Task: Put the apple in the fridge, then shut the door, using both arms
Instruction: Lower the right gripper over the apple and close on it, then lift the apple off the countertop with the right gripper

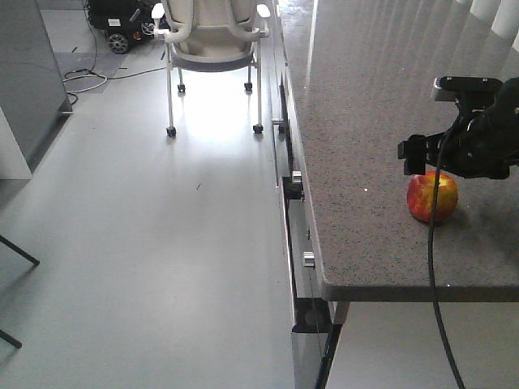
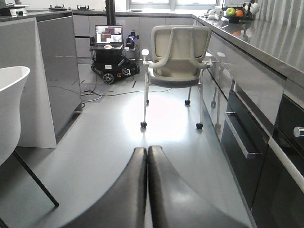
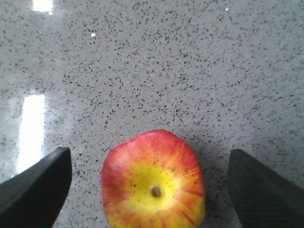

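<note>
The right claw (image 3: 148, 161) gapes wide around the glossy, round, red-and-yellow apple (image 3: 153, 187), its 2 dark fingers (image 3: 42, 180) flanking it untouched on the speckled grey polished table (image 3: 142, 57), while the left claw (image 2: 147, 154) is pressed closed, empty.

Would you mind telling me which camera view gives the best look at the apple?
The right wrist view: the apple fills the lower centre, stem dimple upward, between open jaws on the speckled countertop. The front-facing view shows it small, crossed by a black cable. The left wrist view misses it entirely.
</note>
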Motion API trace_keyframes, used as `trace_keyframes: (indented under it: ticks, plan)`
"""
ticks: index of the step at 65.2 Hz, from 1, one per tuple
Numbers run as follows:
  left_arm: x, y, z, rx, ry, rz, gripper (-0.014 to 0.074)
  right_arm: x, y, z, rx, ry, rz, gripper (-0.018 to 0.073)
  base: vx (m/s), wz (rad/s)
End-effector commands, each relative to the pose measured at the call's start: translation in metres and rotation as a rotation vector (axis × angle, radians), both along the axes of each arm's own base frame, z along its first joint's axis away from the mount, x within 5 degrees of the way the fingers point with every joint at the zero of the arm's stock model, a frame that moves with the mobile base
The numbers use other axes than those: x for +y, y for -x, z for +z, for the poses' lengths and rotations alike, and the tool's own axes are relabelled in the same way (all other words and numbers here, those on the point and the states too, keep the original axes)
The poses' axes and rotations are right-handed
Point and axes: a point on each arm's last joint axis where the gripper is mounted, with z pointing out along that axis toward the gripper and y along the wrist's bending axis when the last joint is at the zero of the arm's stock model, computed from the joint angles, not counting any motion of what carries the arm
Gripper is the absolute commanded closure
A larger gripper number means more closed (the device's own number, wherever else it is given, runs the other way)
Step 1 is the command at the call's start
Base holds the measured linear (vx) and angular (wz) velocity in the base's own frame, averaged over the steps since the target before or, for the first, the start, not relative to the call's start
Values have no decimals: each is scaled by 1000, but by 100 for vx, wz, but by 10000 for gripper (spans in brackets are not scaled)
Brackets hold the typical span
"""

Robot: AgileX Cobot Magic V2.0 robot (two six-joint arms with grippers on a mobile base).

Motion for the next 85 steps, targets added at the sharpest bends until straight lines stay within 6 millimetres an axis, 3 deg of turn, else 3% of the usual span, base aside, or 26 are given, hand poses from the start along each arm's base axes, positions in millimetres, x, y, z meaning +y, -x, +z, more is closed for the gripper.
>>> trace_keyframes:
  ticks: [1,24,36,59,66,72,79,85]
  plan:
    - [-1,1,13,-100,1,-14,603,-1,-5,24,-120,14,0,-62,0,0]
    - [-1,1,13,-100,1,-14,603,-2,-15,-4,-49,29,3,-50,0,0]
    - [-1,1,13,-100,1,-14,603,-2,-17,-7,-52,31,5,-6,0,0]
    - [-1,1,13,-100,1,-14,603,-2,-16,-1,-73,32,16,307,0,0]
    - [-1,1,13,-100,1,-14,603,-1,-10,18,-126,40,28,386,0,0]
    - [-1,1,13,-100,1,-14,603,-1,0,50,-201,39,37,425,0,0]
    - [-1,1,13,-100,1,-14,603,2,24,100,-330,28,70,434,0,0]
    - [-1,1,13,-100,1,-14,603,6,57,147,-476,1,101,433,0,0]
